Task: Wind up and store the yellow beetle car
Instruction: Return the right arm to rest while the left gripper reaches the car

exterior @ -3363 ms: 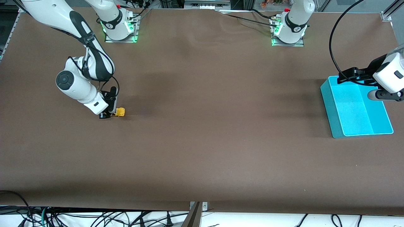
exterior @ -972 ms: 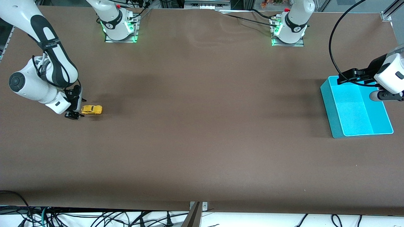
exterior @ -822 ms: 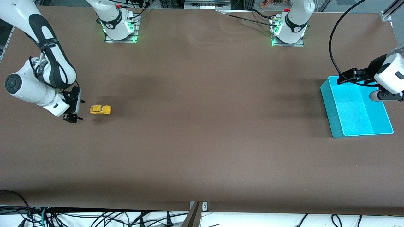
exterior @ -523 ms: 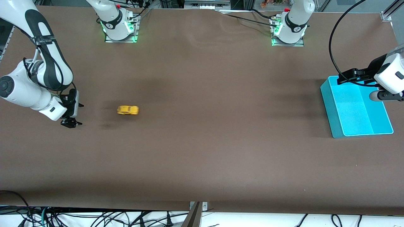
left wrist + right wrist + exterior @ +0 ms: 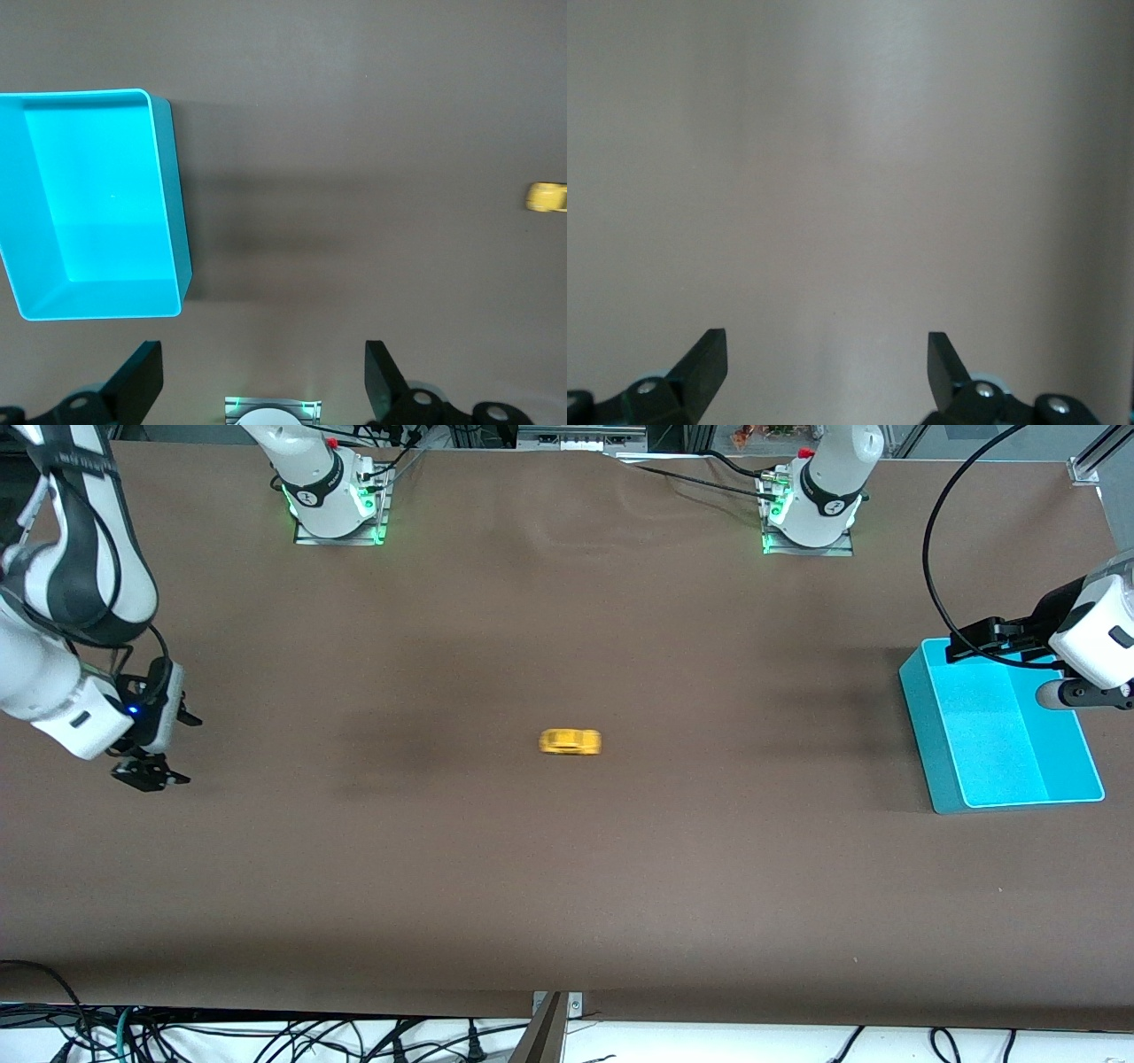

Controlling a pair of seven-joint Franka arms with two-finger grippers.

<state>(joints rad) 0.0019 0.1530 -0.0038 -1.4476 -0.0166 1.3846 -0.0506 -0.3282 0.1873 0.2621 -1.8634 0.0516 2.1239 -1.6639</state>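
Yellow beetle car (image 5: pixel 570 742): tiny toy, blurred, sitting on the brown surface (image 5: pixel 567 868) near its middle, between the two arms' ends and well apart from both grippers; also showing at the edge of the left wrist view (image 5: pixel 547 197).

Turquoise bin (image 5: pixel 935 726): open-topped, rectangular, standing on the surface at the left arm's end, nothing showing inside it; well apart from the car. It is showing in part in the left wrist view (image 5: pixel 173 212).

Right gripper (image 5: pixel 149 772): hanging high over the surface at the right arm's end, well apart from the car. Its fingers (image 5: pixel 704 359) are standing wide apart in the right wrist view, gripping nothing, with only bare surface (image 5: pixel 850 177) between them.

Left gripper (image 5: pixel 992 640): waiting over the bin's edge farther from the front camera. Its fingers (image 5: pixel 142 381) are spread wide in the left wrist view, holding nothing.
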